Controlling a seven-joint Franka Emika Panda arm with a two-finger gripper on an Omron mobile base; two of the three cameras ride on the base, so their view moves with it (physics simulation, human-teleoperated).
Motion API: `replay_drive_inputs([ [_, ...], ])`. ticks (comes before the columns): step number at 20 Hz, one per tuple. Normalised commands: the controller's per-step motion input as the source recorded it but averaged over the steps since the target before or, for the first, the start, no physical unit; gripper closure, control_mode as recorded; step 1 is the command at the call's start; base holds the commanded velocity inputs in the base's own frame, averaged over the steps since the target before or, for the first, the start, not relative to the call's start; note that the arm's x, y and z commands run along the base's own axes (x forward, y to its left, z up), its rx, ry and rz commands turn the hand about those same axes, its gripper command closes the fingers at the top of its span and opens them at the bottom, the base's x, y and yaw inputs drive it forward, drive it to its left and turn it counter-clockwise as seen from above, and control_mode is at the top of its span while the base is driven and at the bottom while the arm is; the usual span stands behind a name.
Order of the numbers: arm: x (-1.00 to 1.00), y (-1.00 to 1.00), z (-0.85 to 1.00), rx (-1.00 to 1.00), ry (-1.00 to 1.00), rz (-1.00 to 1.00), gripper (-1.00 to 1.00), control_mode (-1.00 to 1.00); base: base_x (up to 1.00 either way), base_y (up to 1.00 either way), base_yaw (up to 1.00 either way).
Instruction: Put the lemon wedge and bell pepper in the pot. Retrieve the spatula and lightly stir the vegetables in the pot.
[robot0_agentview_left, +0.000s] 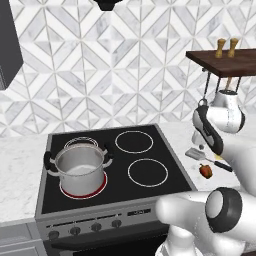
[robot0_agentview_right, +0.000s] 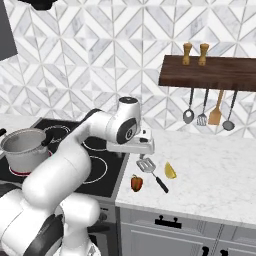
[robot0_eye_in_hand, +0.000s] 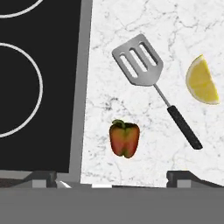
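Currently the gripper (robot0_eye_in_hand: 118, 177) hangs above the marble counter (robot0_eye_in_hand: 131, 26) just right of the stove (robot0_eye_in_hand: 35, 87), jaws spread as wide as they go and holding nothing; in the hand view the two dark fingertips (robot0_eye_in_hand: 41, 177) sit far apart at the bottom edge with the bell pepper (robot0_eye_in_hand: 124, 138) between them and a bit ahead. Pepper is small, red-orange with a dark green stem, lying on its side near the stove's metal edge. Spatula (robot0_eye_in_hand: 151, 83) lies flat on the counter: grey slotted rectangular head, thin steel neck, black handle, angled diagonally, head nearer the stove, handle end pointing toward the counter front. Lemon wedge (robot0_eye_in_hand: 201, 81) is a small bright yellow half-moon with a pale rind edge, just beside the spatula's neck on the far side from the stove, not touching it. All three sit close together, apart from each other. Pot (robot0_agentview_left: 80, 167) stands upright on the front left burner, which glows red around its base; shiny steel cylinder, two dark side handles, pale inside, no lid on it. It is well apart from the vegetables, across the cooktop. From the right base view the hand (robot0_agentview_right: 131, 146) sits directly over the spatula head (robot0_agentview_right: 146, 164), with pepper (robot0_agentview_right: 136, 183) and lemon (robot0_agentview_right: 170, 171) in front.
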Motion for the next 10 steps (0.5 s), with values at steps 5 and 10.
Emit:
replay_drive_inputs([
  [5,-0.01,-0.12,-0.91,-0.07,0.09,0.0,-1.0,-1.0,0.0,0.0,0.0],
  [10,0.0,-0.12,-0.56,-0.01,0.02,0.0,-1.0,-1.0,0.0,0.0,0.0],
])
